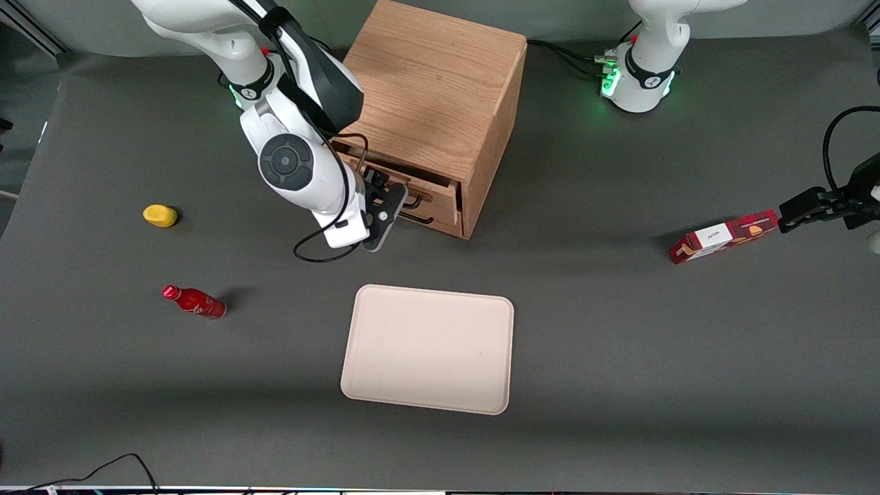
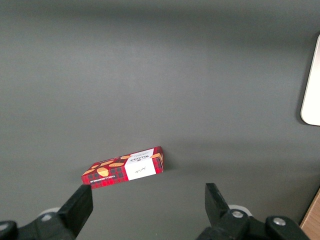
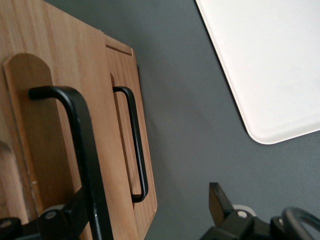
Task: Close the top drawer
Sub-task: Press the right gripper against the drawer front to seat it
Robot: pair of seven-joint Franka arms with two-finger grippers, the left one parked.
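Looking over the table (image 1: 619, 330), we take the light oak cabinet (image 1: 440, 96) as our landmark. Nearer the front camera than the cabinet lies a cream tray (image 1: 427, 348). Toward the working arm's end of the table from the cabinet sit a red bottle (image 1: 194, 302) on its side and a small yellow object (image 1: 159, 215); toward the parked arm's end lies a red snack box (image 1: 723, 237).

The top drawer (image 1: 412, 180) stands pulled out a little from the cabinet's front, a dark gap showing above its face, while the lower drawer (image 3: 127, 145) sits flush beneath it. Our gripper (image 3: 150, 215) is right at the cabinet's front, its jaws spread wide and holding nothing; in the wrist view one finger (image 3: 75, 212) sits at the top drawer's black handle (image 3: 82, 150), apparently touching it, and the other hangs over bare table.

We judge the closing push to be in hand but not finished. The next move calls for pressing straight into the drawer face, square to the cabinet, until the gap is gone.
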